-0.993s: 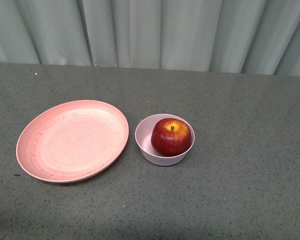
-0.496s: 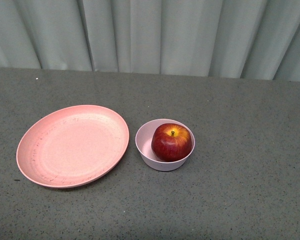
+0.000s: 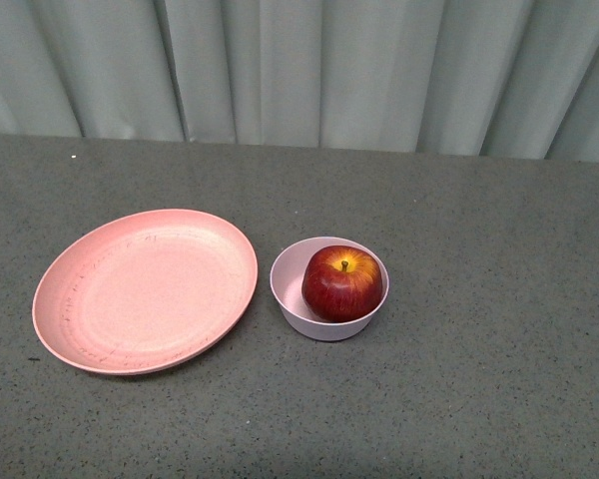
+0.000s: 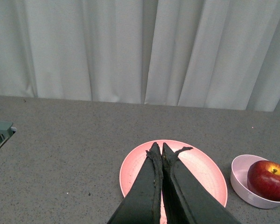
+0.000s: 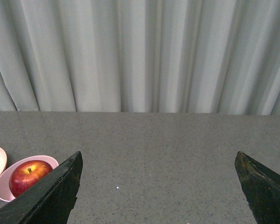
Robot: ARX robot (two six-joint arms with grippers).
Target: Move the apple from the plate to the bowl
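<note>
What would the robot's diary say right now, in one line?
apple: in bowl | plate: bare | left gripper: shut, holding nothing | right gripper: open | task: looks done

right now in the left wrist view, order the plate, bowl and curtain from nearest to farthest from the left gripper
1. The plate: directly beneath the shut left gripper, whose tips show over it.
2. The bowl: off to the side past the plate's edge, holding the apple.
3. The curtain: farthest, hanging at the far edge of the table.
</note>
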